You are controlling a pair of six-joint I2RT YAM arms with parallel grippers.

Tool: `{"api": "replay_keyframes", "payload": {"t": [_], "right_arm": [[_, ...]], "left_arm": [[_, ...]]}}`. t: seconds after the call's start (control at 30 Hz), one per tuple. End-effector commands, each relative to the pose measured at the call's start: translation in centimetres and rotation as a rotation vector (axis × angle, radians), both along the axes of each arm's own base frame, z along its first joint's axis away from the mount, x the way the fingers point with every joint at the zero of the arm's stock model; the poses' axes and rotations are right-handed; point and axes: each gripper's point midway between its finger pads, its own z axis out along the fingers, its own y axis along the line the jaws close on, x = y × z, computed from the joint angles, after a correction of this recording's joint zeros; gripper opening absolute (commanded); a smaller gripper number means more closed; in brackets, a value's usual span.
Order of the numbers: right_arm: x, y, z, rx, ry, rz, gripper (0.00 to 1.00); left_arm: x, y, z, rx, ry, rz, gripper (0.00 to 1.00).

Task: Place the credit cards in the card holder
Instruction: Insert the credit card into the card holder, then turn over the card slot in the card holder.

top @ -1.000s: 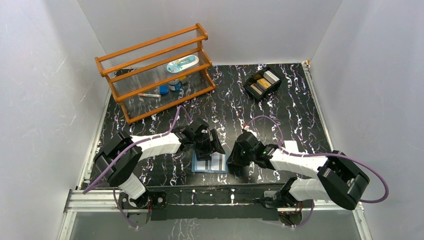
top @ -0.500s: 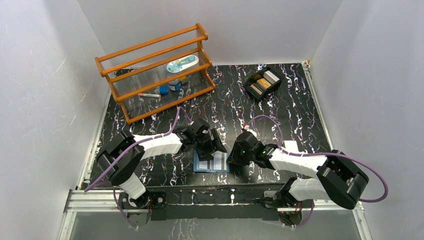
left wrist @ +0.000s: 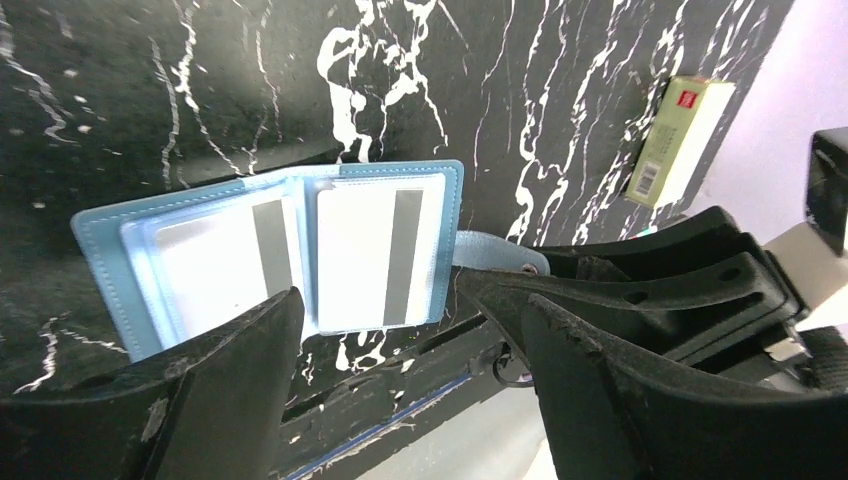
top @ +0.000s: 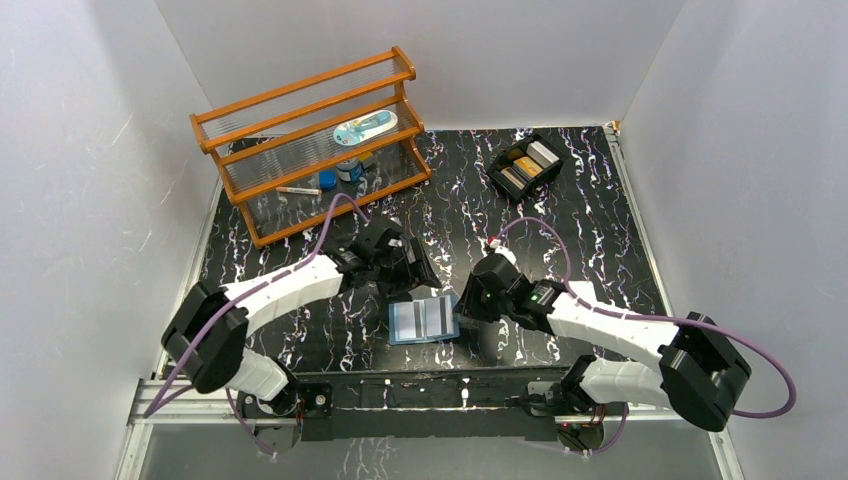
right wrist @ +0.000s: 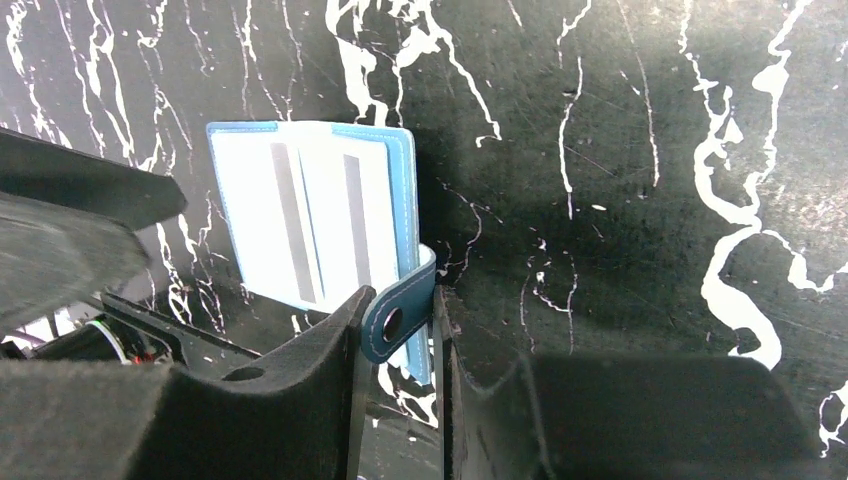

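Observation:
The blue card holder (top: 423, 320) lies open near the table's front edge. Two pale credit cards (left wrist: 370, 255) with grey stripes sit in its clear slots, one per side. My left gripper (left wrist: 380, 300) hangs open above the holder's far edge with nothing between its fingers. In the top view the left gripper (top: 405, 268) sits just behind the holder. My right gripper (right wrist: 405, 320) is at the holder's right edge, part open around the snap tab (right wrist: 398, 312), which curls up between its fingers. More credit cards, orange-gold and pale, lie in the black tray (top: 525, 165).
A wooden rack (top: 310, 140) with small items stands at the back left. A pale green and white box (left wrist: 675, 140) lies to the right of the holder. The table's front rail (top: 420, 385) runs just below the holder.
My left gripper has drawn back and up off the card holder and opened a little wider. The holder has turned slightly. My right gripper stays on the snap tab.

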Motion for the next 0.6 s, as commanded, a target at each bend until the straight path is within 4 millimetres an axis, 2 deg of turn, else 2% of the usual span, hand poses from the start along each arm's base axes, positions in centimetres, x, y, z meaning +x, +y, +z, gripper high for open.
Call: {"api": "replay_keyframes", "payload": {"t": [0.0, 0.1, 0.2, 0.43, 0.57], "right_arm": [[1.0, 1.2, 2.8, 0.022, -0.060, 0.005, 0.35], [1.2, 1.3, 2.9, -0.002, -0.061, 0.008, 0.36], [1.4, 0.8, 3.3, -0.033, -0.076, -0.006, 0.39], [2.6, -0.8, 6.1, -0.091, -0.162, -0.038, 0.47], [2.7, 0.2, 7.1, -0.049, -0.183, -0.002, 0.46]], "left_arm": [[-0.3, 3.1, 0.5, 0.030, -0.004, 0.008, 0.79], [-0.4, 4.3, -0.7, 0.039, 0.010, 0.014, 0.81], [-0.5, 4.6, -0.6, 0.020, -0.004, 0.012, 0.83], [-1.0, 4.5, -1.6, 0.001, 0.016, 0.002, 0.84], [-1.2, 4.1, -2.1, -0.039, 0.019, -0.003, 0.82]]}}
